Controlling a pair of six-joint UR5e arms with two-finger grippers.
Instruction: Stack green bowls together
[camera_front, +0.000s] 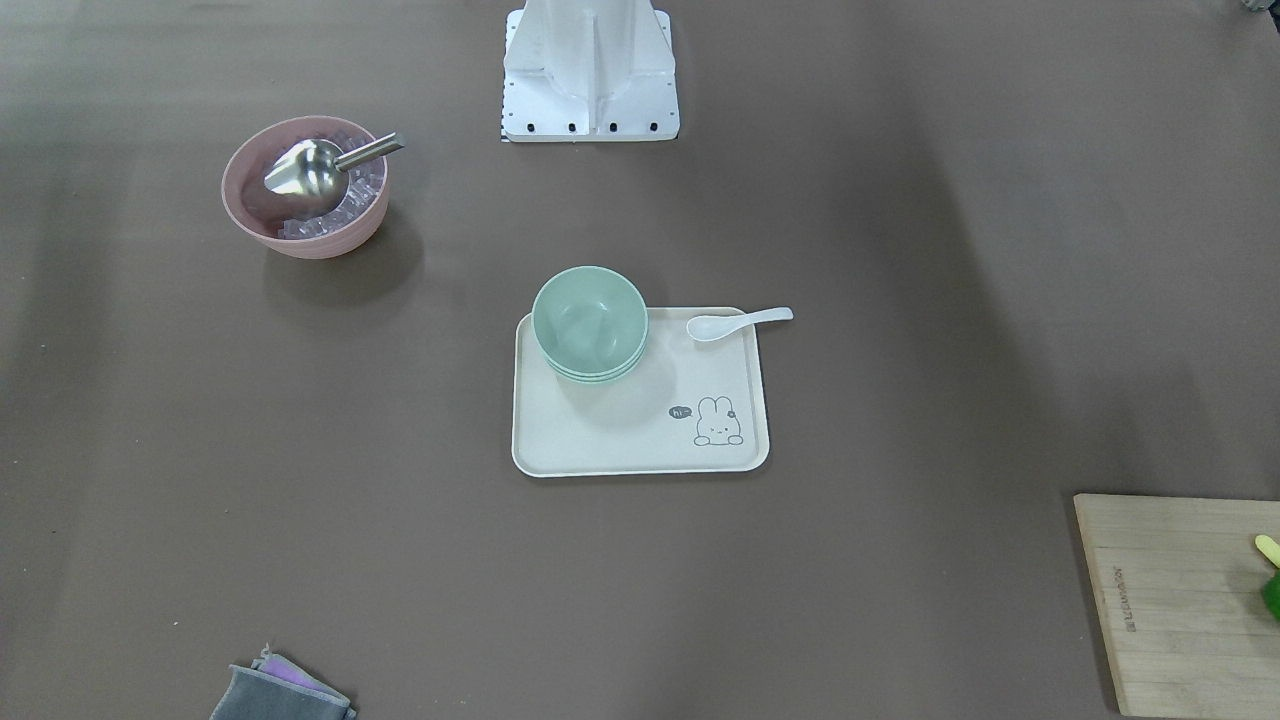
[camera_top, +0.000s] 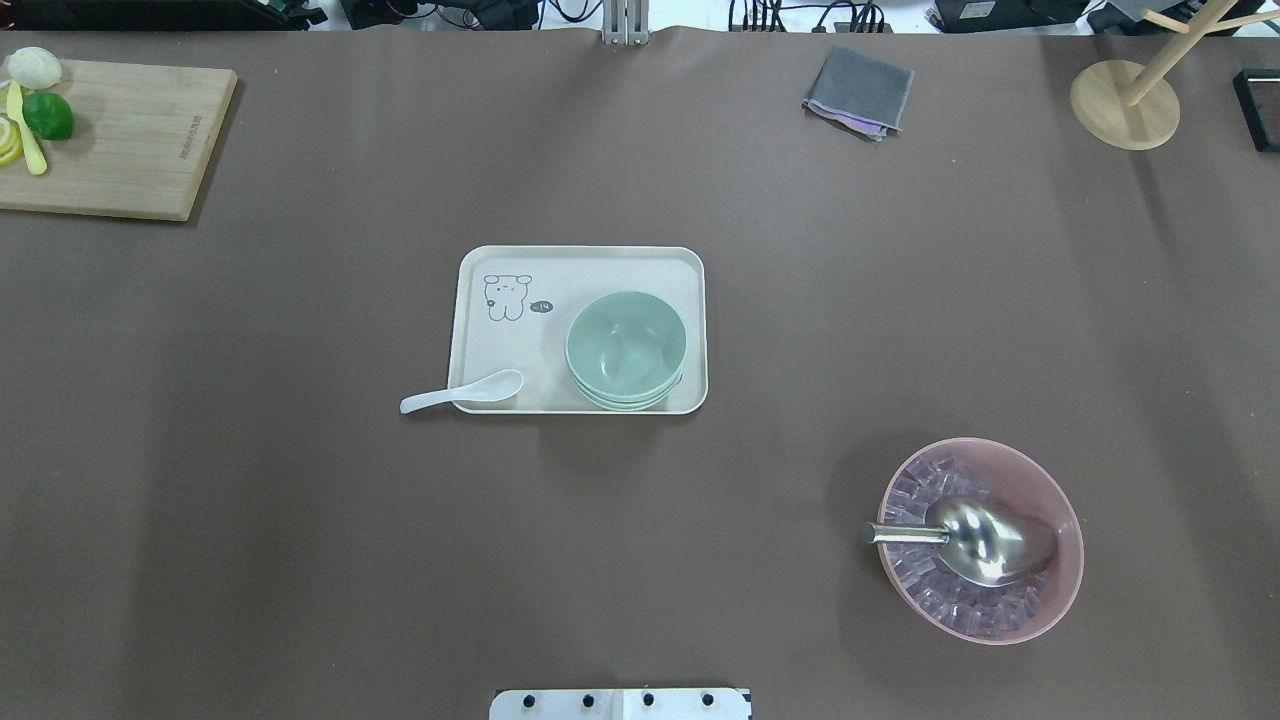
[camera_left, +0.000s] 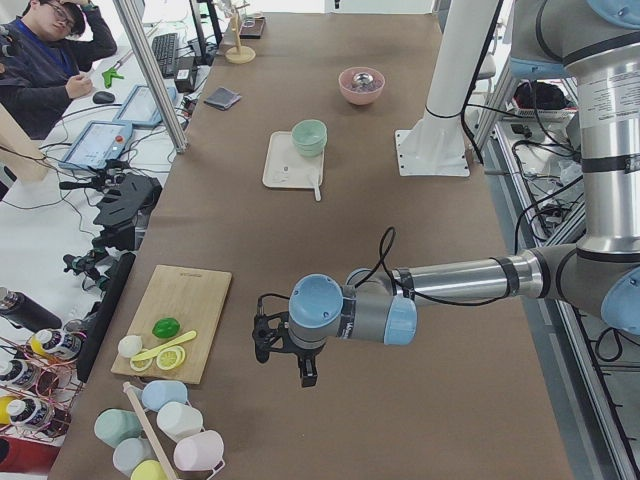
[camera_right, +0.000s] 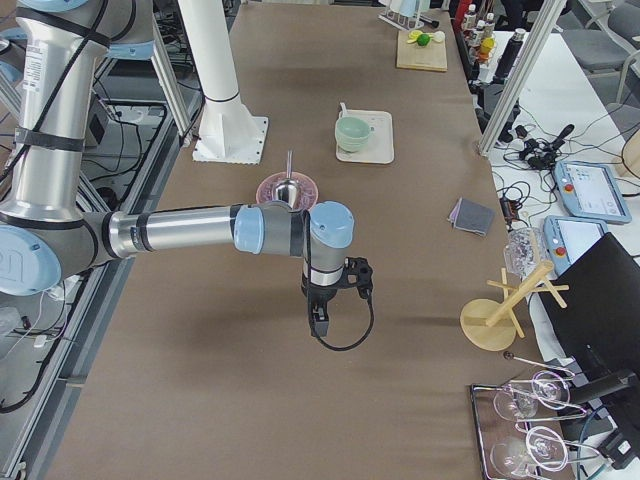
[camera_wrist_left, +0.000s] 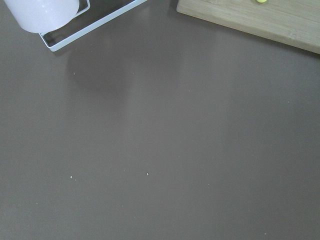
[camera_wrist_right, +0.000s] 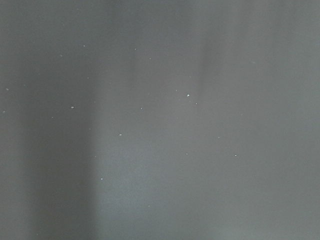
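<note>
The green bowls (camera_front: 590, 320) sit nested in one stack on the cream tray (camera_front: 620, 440), at its corner nearest the robot base. The stack also shows in the overhead view (camera_top: 626, 345) and in both side views (camera_left: 309, 135) (camera_right: 352, 131). My left gripper (camera_left: 283, 362) hangs over bare table near the cutting board, far from the bowls. My right gripper (camera_right: 322, 322) hangs over bare table past the pink bowl, also far from them. Both show only in the side views, so I cannot tell if they are open or shut.
A white spoon (camera_top: 460, 392) lies across the tray's (camera_top: 600, 270) edge. A pink bowl (camera_top: 980, 540) holds ice cubes and a metal scoop. A wooden cutting board (camera_top: 110, 140) with fruit, a grey cloth (camera_top: 858, 92) and a wooden stand (camera_top: 1125, 105) are at the far edge.
</note>
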